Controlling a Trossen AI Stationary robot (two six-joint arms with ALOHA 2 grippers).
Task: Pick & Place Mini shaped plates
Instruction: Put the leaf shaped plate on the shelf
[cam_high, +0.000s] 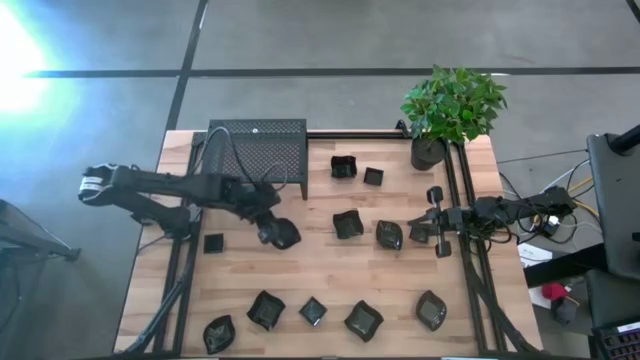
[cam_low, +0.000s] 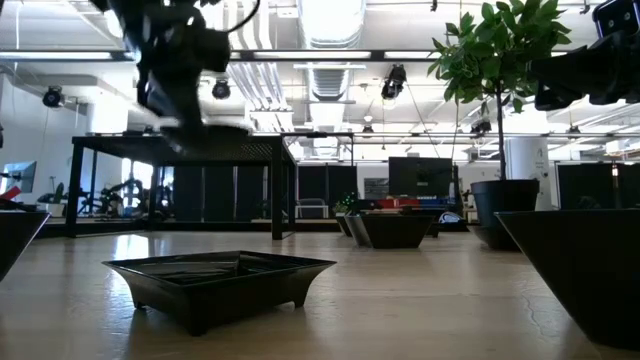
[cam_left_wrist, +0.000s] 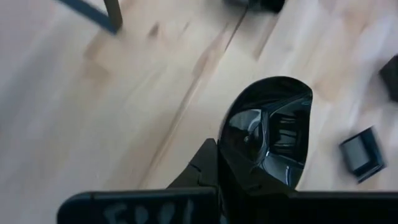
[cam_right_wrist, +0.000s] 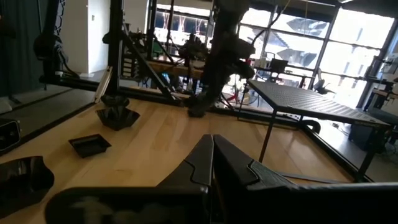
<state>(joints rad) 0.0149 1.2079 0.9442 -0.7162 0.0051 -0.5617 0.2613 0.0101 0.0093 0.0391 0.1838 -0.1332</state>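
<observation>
My left gripper (cam_high: 272, 232) is shut on a rounded glossy black mini plate (cam_high: 285, 236), above the table's middle and in front of the black perforated stand (cam_high: 257, 145). The plate shows right of centre in the left wrist view (cam_left_wrist: 267, 134). My right gripper (cam_high: 418, 232) is shut and empty at the table's right; its closed fingers show in the right wrist view (cam_right_wrist: 212, 163). Several other mini plates lie flat on the table: two at the far middle (cam_high: 343, 167), two at mid right (cam_high: 347, 224), one at the left (cam_high: 213, 243), and a row along the near edge (cam_high: 313, 311). My left gripper holds the rounded plate by its end nearest the wrist (cam_left_wrist: 239, 171). Both fingers show at that end, one of them in front of the plate. The plate sticks out forward past the fingers with its hollow side facing the camera, lifted clear of the table.
A potted plant (cam_high: 428, 152) stands at the far right corner. The stand takes up the far left of the table. In the low view a square plate (cam_low: 220, 280) sits close in front. Bare wood lies between the stand and the near row of plates.
</observation>
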